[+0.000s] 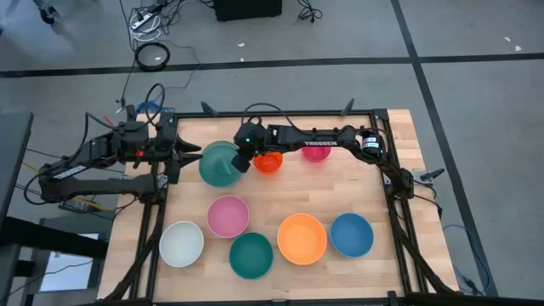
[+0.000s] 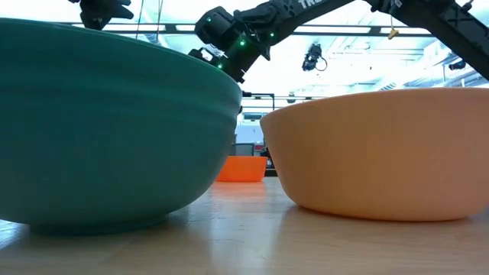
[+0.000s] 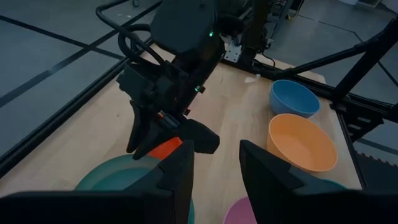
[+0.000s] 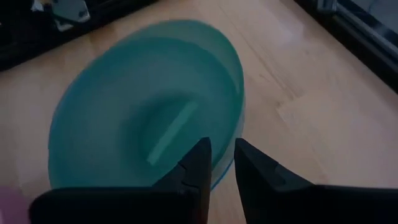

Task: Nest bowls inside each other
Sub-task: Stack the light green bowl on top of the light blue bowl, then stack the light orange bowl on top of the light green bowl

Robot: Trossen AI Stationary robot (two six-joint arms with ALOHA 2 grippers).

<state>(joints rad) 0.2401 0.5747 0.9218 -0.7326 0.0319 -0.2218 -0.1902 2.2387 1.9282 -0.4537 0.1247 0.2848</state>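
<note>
Two fingers of right gripper (image 1: pixel 240 160) pinching near-closed on rim of grey-green bowl (image 1: pixel 219 164) at table's back-left, probably gripped, hard to confirm. Keep pinch square, then let go of the bowl where it is and move away. Left gripper (image 1: pixel 183 154) open, waiting just beside.

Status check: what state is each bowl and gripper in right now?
grey-green bowl: upright, right gripper at its rim.
left gripper: open, empty.
pink bowl, white bowl, teal bowl, orange bowl, blue bowl: upright, empty, separate.
red-orange bowl, magenta bowl: upright, un-nested.
</note>
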